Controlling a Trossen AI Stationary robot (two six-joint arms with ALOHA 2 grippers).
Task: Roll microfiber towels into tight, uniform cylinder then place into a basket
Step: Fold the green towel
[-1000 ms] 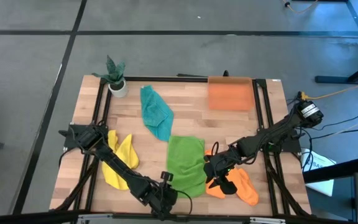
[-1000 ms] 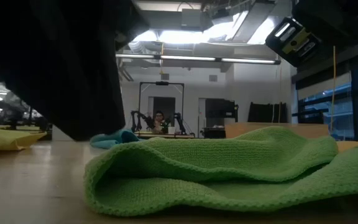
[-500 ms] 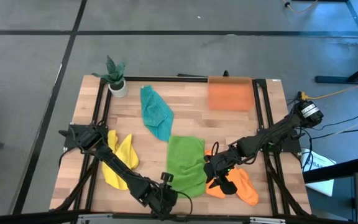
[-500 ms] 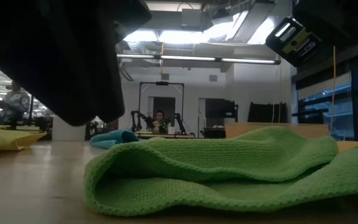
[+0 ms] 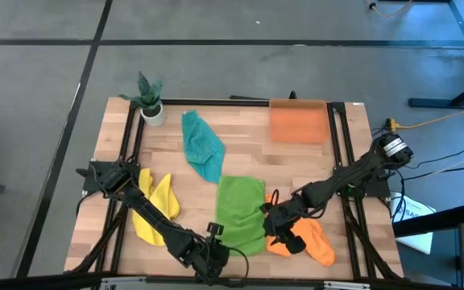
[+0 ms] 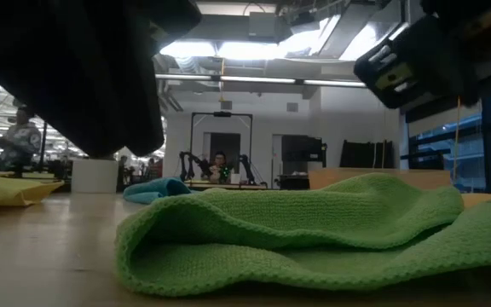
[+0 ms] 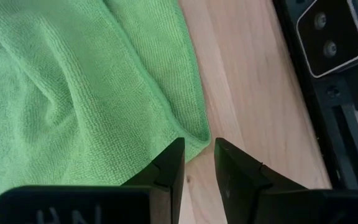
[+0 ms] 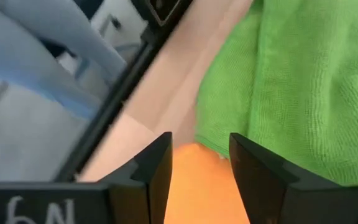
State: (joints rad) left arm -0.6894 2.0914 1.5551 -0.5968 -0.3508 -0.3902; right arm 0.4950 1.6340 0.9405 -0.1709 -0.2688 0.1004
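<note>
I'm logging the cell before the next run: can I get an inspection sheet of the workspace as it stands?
Surface: wooden table, black frame rails along its sides.
Job's things: green towel laid out, a little wrinkled, at the near centre; yellow towel near left; teal towel behind the green one; orange towel near right; orange basket at the far right, nothing seen in it. No towel rolled.
Clutter: potted plant in the far left corner.
Grippers: left gripper at the green towel's near corner, fingers apart, holding nothing; right gripper open over the green and orange towels' edges.
Cables: yellow cable off the table's right side.
Surroundings: grey floor; a person seated far behind in the low view.
</note>
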